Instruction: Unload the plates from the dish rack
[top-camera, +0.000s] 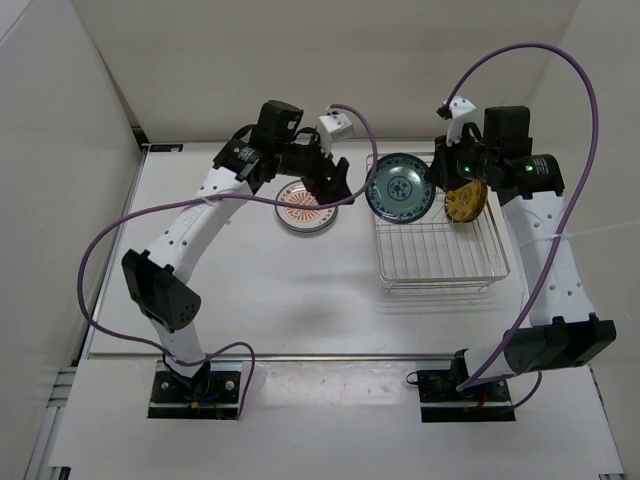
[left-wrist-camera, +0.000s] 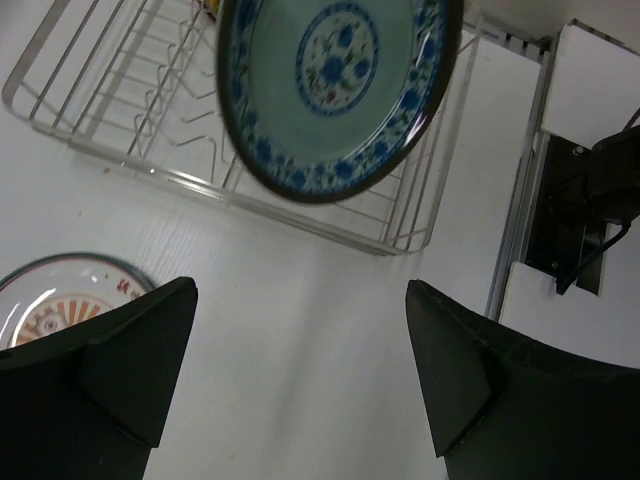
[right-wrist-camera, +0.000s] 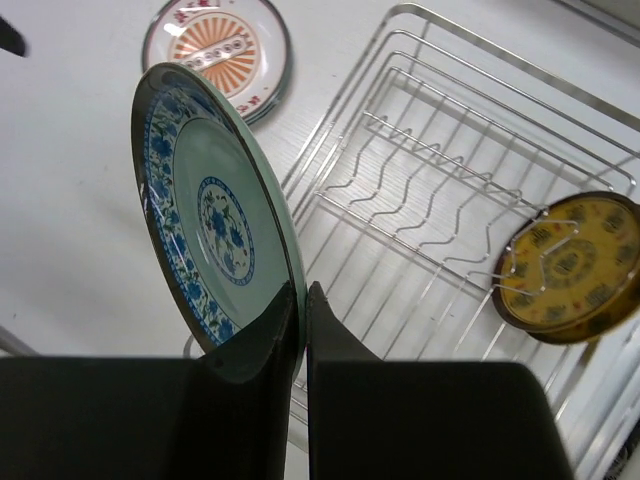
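While rack (top-camera: 441, 254) holds yellow plate (right-wrist-camera: 570, 266), teal (right-wrist-camera: 214, 232) gripped

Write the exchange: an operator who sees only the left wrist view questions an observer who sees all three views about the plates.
Operator: What is holding the teal plate up?
Observer: The right end effector is shut on its rim, holding it on edge.
Operator: What else sits in the dish rack?
Observer: One golden-yellow plate stands on edge at its far right corner.
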